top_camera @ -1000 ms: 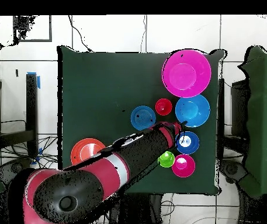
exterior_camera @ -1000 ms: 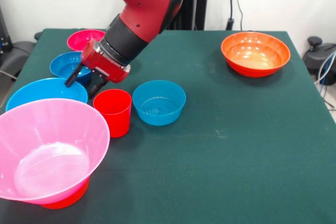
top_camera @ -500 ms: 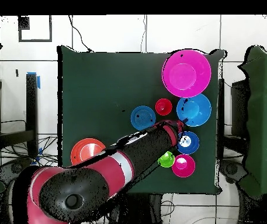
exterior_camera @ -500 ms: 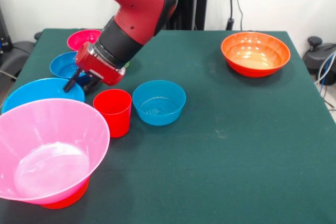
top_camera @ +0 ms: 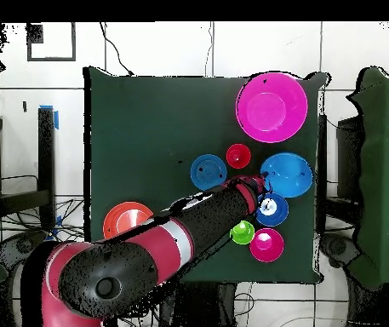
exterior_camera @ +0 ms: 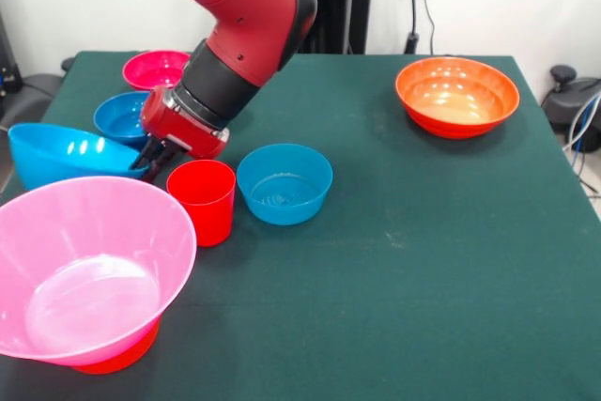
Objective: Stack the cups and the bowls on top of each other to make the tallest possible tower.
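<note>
My gripper (exterior_camera: 150, 164) (top_camera: 264, 181) is shut on the near rim of the large light blue bowl (exterior_camera: 66, 152) (top_camera: 287, 174), which rests tilted on the table. The huge hot pink bowl (exterior_camera: 89, 269) (top_camera: 271, 106) rests on an orange-red bowl (exterior_camera: 117, 361) as a low tower at the front left. The red cup (exterior_camera: 202, 199) (top_camera: 238, 156) stands upright just right of the gripper. The green cup (top_camera: 243, 232) shows only in the overhead view, beside the arm.
A medium blue bowl (exterior_camera: 285, 182) (top_camera: 208, 171) sits right of the red cup. A small blue bowl (exterior_camera: 122, 115) (top_camera: 272, 209) and a magenta bowl (exterior_camera: 155, 68) (top_camera: 266, 243) lie behind the gripper. An orange bowl (exterior_camera: 457, 94) (top_camera: 128, 221) stands at the far right.
The gripper closed on the light blue bowl's rim and tilted it. The bowl tipped up and shifted away from the pink bowl.
</note>
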Robot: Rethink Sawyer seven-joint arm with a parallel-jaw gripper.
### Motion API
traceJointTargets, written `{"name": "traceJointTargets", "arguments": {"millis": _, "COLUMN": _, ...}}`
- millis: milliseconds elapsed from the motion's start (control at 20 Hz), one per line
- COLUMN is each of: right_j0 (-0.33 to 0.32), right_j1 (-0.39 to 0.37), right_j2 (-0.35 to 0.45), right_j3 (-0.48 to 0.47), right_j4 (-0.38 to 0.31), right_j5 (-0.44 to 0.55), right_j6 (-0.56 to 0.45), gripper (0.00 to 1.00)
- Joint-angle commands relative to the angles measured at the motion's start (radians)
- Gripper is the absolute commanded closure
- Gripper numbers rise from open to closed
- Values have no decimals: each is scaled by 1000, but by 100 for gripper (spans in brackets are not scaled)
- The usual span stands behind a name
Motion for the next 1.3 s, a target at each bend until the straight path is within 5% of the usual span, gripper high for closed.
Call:
{"name": "traceJointTargets", "arguments": {"millis": 50, "right_j0": 8, "right_j1": -5, "right_j2": 132, "right_j3": -49, "right_j4": 3, "right_j5": -17, "right_j6": 73, "gripper": 100}}
{"name": "traceJointTargets", "arguments": {"millis": 650, "right_j0": 54, "right_j1": -23, "right_j2": 19, "right_j3": -19, "right_j4": 16, "right_j5": -36, "right_j6": 93, "gripper": 100}}
{"name": "traceJointTargets", "arguments": {"millis": 1300, "right_j0": 42, "right_j1": -141, "right_j2": 23, "right_j3": 2, "right_j4": -52, "right_j5": 25, "right_j6": 36, "gripper": 100}}
